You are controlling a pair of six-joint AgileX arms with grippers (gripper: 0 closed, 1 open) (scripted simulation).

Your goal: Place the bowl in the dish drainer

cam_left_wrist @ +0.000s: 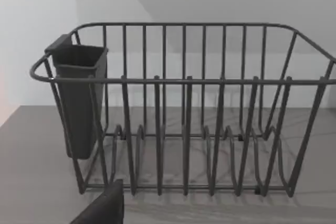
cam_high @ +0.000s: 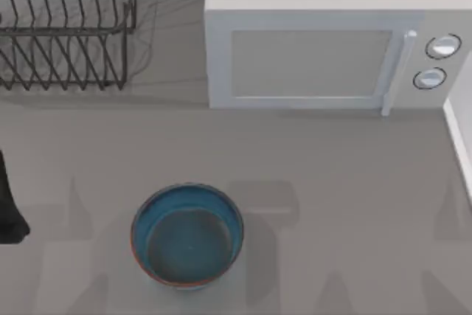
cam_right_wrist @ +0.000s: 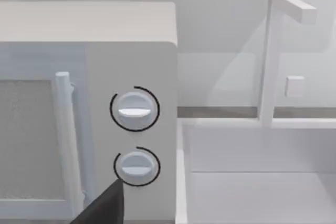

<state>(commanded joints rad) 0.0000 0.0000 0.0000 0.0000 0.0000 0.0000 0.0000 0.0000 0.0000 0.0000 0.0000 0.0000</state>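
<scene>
The bowl (cam_high: 187, 235) is deep blue with a thin orange-red rim and a greyish-blue inside. It stands upright on the grey table, near the front and left of centre, with nothing touching it. The dish drainer (cam_high: 66, 35) is a dark wire rack at the back left corner; the left wrist view looks straight into the dish drainer (cam_left_wrist: 184, 114) and its upright tines. My left arm (cam_high: 7, 208) is parked at the table's left edge, well left of the bowl. A dark piece of my left gripper (cam_left_wrist: 102, 208) shows low in the left wrist view, and a dark piece of my right gripper (cam_right_wrist: 105, 205) low in the right wrist view.
A white microwave (cam_high: 332, 49) stands at the back, from the centre to the right, door shut, with two knobs (cam_right_wrist: 135, 109). A dark utensil cup (cam_left_wrist: 79, 103) hangs on one end of the drainer. A white sink (cam_right_wrist: 262, 182) with a faucet lies beside the microwave at the right edge.
</scene>
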